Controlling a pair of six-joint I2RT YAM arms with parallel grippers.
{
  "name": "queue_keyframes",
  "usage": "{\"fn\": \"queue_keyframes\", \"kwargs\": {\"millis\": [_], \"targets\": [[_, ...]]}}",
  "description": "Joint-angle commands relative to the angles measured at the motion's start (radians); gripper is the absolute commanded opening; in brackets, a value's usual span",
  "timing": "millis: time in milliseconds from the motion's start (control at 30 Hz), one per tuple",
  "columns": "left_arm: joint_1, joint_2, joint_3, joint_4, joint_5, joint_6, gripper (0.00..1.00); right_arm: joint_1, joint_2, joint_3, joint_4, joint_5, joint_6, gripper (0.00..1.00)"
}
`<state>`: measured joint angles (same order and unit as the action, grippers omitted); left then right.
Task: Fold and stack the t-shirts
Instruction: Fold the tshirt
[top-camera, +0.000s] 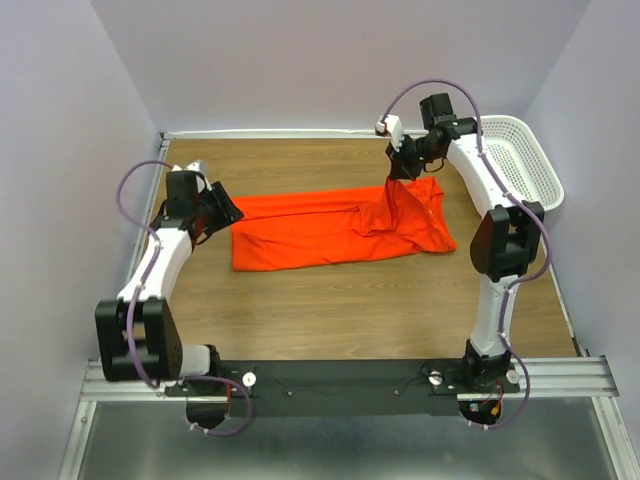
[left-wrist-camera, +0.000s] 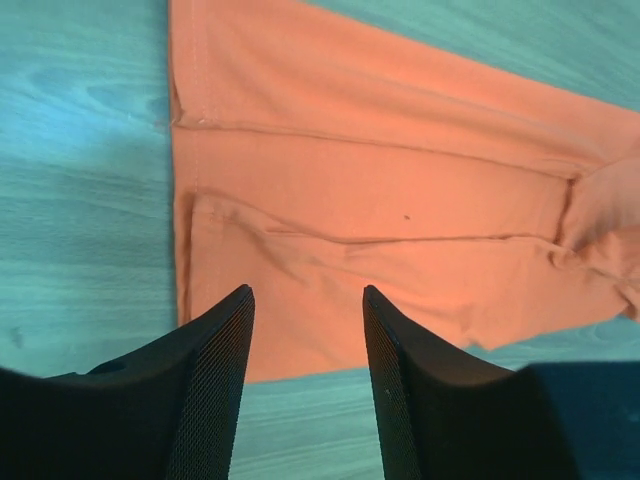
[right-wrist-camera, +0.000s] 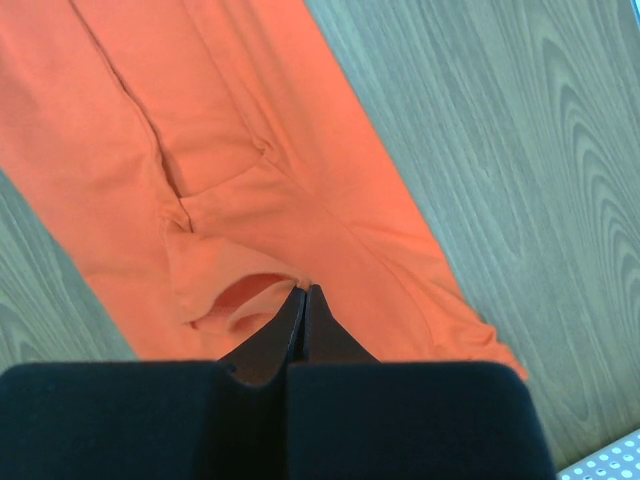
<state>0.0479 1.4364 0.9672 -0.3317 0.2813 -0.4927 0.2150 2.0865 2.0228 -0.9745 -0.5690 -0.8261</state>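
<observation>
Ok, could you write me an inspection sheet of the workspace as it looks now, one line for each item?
Surface: wooden table, bare wood showing around the cloth.
Job's things: one orange-red t-shirt, lying as a long folded band; its right end is pulled up into a peak.
Clutter: white perforated basket at the far right corner.
Grippers: left gripper jaws apart over the shirt's left end, holding nothing; right gripper jaws shut, pinching the shirt.
Cables: purple cables loop along both arms, away from the shirt.
Surroundings: pale lilac walls on three sides; metal rail at the near edge.
</observation>
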Motion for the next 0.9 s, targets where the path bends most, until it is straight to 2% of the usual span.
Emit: {"fn": "queue_keyframes", "kwargs": {"millis": [0, 167, 433, 533, 867], "targets": [[0.007, -0.254, -0.064, 0.103, -0.056, 0.075, 0.58, 0.017, 0.047, 0.04, -0.012, 0.015, 0.016, 0.01], [0.009, -0.439, -0.137, 0.143, -0.082, 0.127, 0.63, 0.037, 0.079, 0.076, -0.012, 0.024, 0.027, 0.01], [0.006, -0.543, -0.222, 0.121, -0.12, 0.166, 0.63, 0.05, 0.132, 0.145, -0.012, 0.05, 0.056, 0.01], [0.007, -0.561, -0.222, 0.134, -0.077, 0.175, 0.63, 0.06, 0.147, 0.16, -0.013, 0.064, 0.065, 0.01], [0.006, -0.58, -0.243, 0.151, -0.067, 0.177, 0.63, 0.066, 0.15, 0.159, -0.012, 0.115, 0.073, 0.01]]}}
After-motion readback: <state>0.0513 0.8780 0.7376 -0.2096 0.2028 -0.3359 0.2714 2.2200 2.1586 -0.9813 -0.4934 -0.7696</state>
